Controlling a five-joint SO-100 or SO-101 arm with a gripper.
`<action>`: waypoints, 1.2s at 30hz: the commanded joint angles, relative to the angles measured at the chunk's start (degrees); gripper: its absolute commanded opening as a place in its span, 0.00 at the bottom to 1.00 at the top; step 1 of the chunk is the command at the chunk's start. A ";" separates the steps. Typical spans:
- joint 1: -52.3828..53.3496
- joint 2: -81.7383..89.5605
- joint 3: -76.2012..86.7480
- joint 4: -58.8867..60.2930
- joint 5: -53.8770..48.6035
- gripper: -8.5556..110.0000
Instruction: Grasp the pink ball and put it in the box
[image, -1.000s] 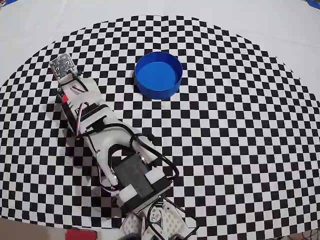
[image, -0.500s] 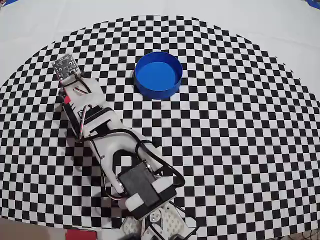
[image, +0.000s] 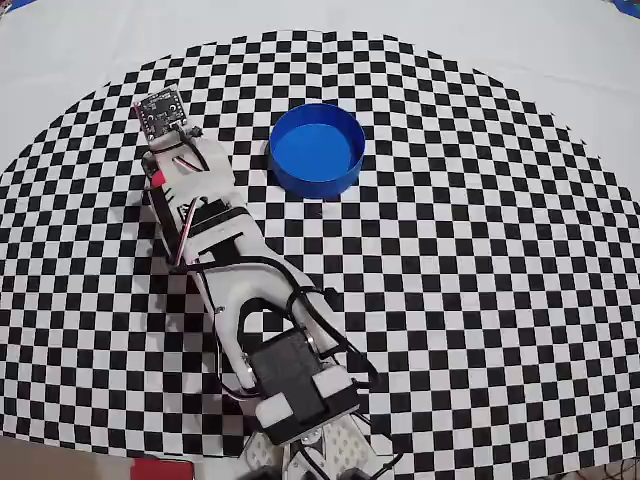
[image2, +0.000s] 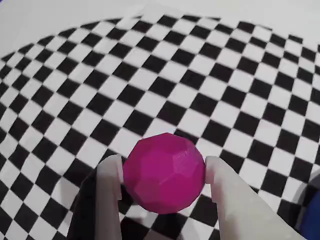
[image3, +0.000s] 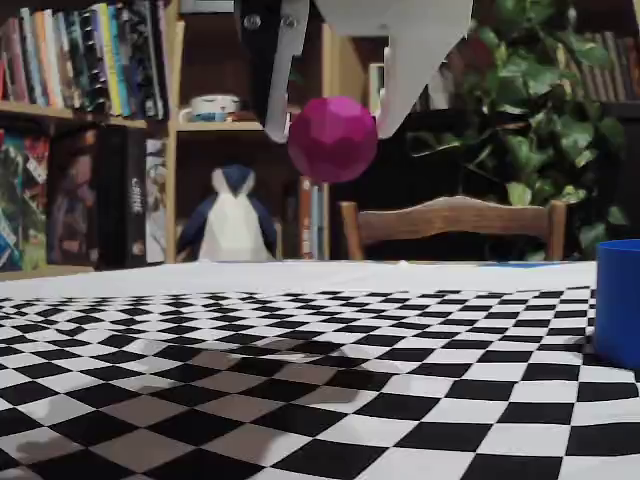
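The pink ball (image2: 164, 172) is a faceted magenta sphere pinched between my gripper's (image2: 162, 161) two white fingers (image2: 109, 190). In the fixed view the gripper (image3: 330, 132) holds the ball (image3: 332, 138) high above the checkered table, with its shadow on the cloth below. From overhead, my arm (image: 230, 270) hides the ball. The box (image: 300, 180), a round blue open container, stands empty to the right of the arm's tip in the overhead view. The fixed view shows only the box's (image3: 620, 300) left part, at the right edge.
A black-and-white checkered cloth (image: 480, 280) covers the table. The wrist camera board (image: 160, 108) sits at the arm's far end. Behind the table in the fixed view stand a wooden chair (image3: 450, 220), bookshelves (image3: 90, 110) and a plant (image3: 530, 120).
The arm's tip has swung to the right and farther up the overhead view, closer to the blue box. The box has not moved.
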 joint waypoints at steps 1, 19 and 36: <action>1.49 3.25 -0.26 -0.09 -0.35 0.07; 7.56 4.13 -0.35 -0.09 -0.35 0.07; 13.71 4.57 -0.35 -0.26 -0.35 0.07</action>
